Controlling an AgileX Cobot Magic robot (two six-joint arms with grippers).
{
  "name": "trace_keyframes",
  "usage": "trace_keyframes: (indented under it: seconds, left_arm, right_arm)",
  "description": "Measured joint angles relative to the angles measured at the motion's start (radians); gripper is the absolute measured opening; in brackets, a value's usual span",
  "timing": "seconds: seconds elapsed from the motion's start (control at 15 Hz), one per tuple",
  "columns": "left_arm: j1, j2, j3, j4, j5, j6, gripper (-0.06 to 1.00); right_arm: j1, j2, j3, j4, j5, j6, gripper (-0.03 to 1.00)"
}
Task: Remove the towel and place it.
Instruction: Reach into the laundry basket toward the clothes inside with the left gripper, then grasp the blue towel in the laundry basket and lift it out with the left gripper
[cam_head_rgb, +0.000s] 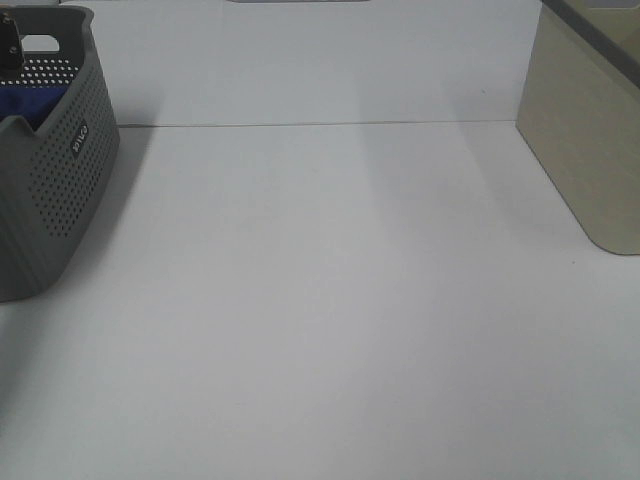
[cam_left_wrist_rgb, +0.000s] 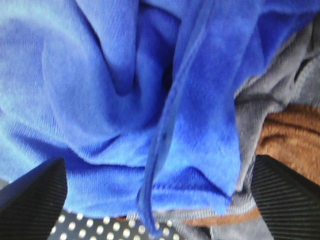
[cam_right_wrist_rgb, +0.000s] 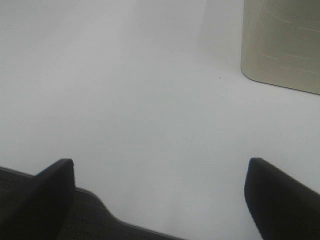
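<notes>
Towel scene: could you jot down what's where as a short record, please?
towel: blue, crumpled in the grey basket, left of the high view
other cloths: grey cloth and brown cloth beside it
left gripper: open, over the towel, holding nothing
right gripper: open, over the white table
beige bin: right of the high view

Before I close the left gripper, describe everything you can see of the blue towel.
The towel is royal-blue, plush, like microfibre, with a stitched hem along one fold. It lies crumpled inside the grey basket, partly over a grey cloth and a brown cloth. The high camera shows only a blue sliver. The open left gripper hangs close above; contact is unclear. No tag shows.
</notes>
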Motion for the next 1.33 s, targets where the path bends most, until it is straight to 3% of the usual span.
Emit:
trace_keyframes:
  seconds: [0.2,0.33,0.67,1.0,1.2,1.33]
  left_arm:
    - [0.0,0.016,0.0,-0.028,-0.017,0.005,0.93]
    - [0.0,0.018,0.0,-0.044,-0.017,0.005,0.85]
    - [0.0,0.018,-0.001,-0.045,-0.018,0.003,0.27]
    - [0.0,0.018,-0.001,-0.045,-0.018,0.002,0.22]
    - [0.0,0.018,-0.001,-0.029,-0.018,0.002,0.01]
    - [0.0,0.017,-0.001,-0.025,-0.018,0.002,0.0]
  right_arm:
    - [0.0,0.0,0.0,0.001,0.0,0.0,0.89]
    - [0.0,0.0,0.0,0.001,0.0,0.0,0.89]
    - [0.0,0.0,0.0,0.001,0.0,0.0,0.89]
    - [0.0,0.0,0.0,0.001,0.0,0.0,0.89]
    - [0.0,0.0,0.0,0.001,0.0,0.0,0.89]
    - [0.0,0.0,0.0,0.001,0.0,0.0,0.89]
